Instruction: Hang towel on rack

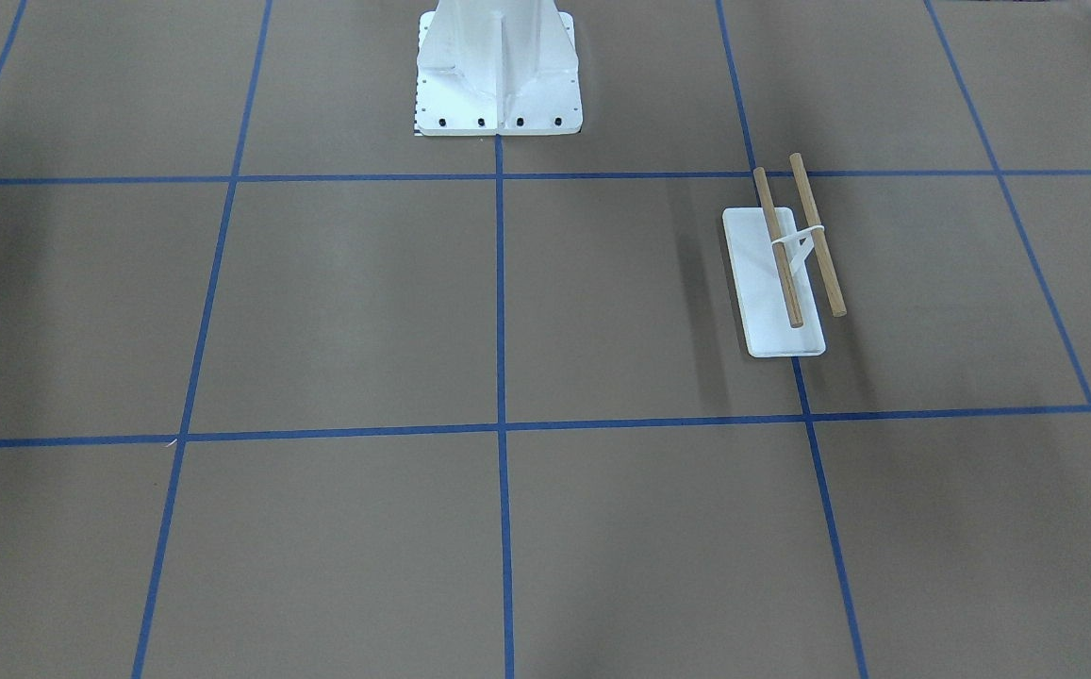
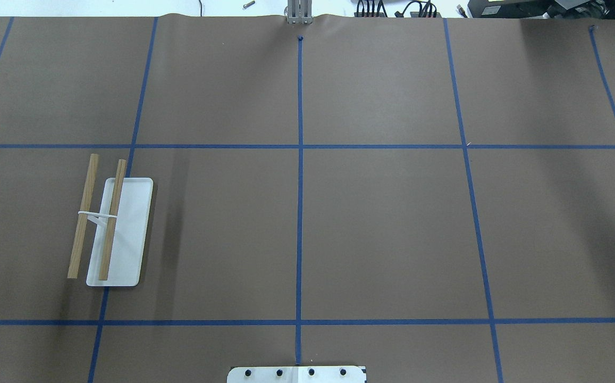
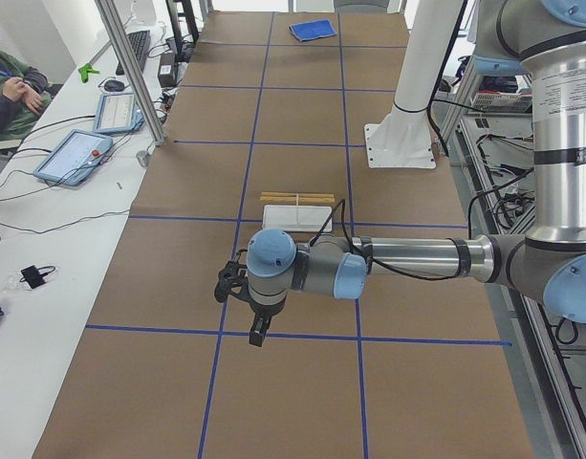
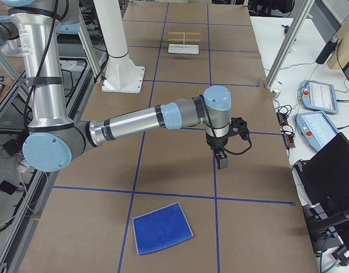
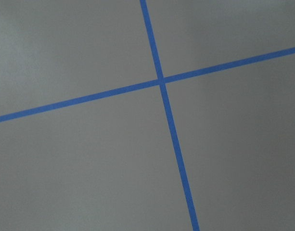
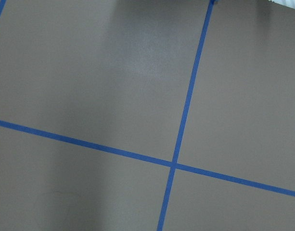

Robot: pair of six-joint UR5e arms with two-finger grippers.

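The towel, a blue cloth with a pale edge, lies flat near the table's end on my right; it also shows far off in the exterior left view. The rack stands on my left side, with a white base and two bare wooden rods. It also shows in the side views. My left gripper hangs above the table, near the left end and short of the rack. My right gripper hangs above the table, apart from the towel. Whether either is open or shut, I cannot tell.
The white robot pedestal is bolted at the table's robot side. Aluminium posts stand along the far edge. Tablets and an operator are on the side desk. Blue tape lines grid the brown table.
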